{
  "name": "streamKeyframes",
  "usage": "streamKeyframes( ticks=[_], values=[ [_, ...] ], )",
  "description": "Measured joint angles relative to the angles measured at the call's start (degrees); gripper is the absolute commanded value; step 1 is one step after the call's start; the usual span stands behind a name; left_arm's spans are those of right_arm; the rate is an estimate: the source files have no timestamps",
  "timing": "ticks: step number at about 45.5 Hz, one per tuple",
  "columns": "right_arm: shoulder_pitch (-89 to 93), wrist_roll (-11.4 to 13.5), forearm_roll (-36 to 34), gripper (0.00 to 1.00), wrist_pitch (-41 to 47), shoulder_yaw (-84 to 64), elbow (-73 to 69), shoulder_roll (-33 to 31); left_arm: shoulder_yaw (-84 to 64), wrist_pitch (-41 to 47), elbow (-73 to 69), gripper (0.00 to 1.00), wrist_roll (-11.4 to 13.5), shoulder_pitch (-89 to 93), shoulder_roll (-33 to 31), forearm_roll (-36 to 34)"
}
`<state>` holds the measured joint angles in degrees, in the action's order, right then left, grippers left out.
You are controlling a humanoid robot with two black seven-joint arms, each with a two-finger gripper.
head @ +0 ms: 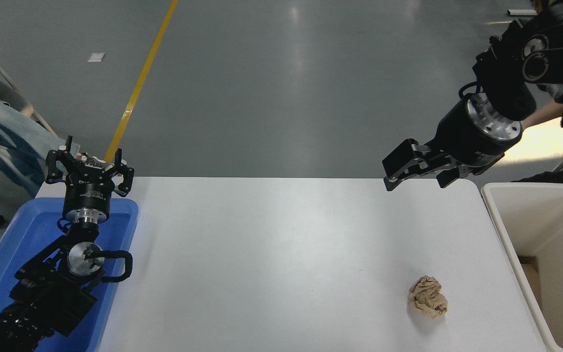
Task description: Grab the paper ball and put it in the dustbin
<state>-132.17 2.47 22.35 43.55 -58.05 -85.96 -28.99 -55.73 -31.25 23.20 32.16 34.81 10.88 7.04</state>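
Note:
The tan crumpled paper ball (427, 303) lies on the white table (271, 264) near its front right, with nothing touching it. The cream-white dustbin (502, 230) stands just off the table's right edge, to the right of the ball. My right gripper (416, 173) hangs open and empty high above the table, nearly straight above the ball. Over the far end of the blue tray, my left gripper (89, 161) stays parked at the lower left, its fingers spread with nothing in them.
A shallow blue tray (12, 244) lies under the left arm at the table's left edge. A person in jeans (3, 132) sits at the far left. Another person's forearm (548, 113) shows behind the right arm. A brown piece (531, 274) lies inside the dustbin.

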Motion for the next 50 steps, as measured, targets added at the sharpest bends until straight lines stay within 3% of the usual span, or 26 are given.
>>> streamKeyframes(
  ticks=[24,50],
  values=[
    [-0.06,0.15,6.38,1.00,0.48,-4.20,-3.46,-7.68,0.00,-0.03,0.00,0.99,-0.01,0.08,0.02,0.00],
    [31.39,0.13,15.55,1.00,-18.92,4.00,2.70,-12.86,0.02,-0.05,0.00,0.99,-0.03,0.03,0.02,-0.03]
  ],
)
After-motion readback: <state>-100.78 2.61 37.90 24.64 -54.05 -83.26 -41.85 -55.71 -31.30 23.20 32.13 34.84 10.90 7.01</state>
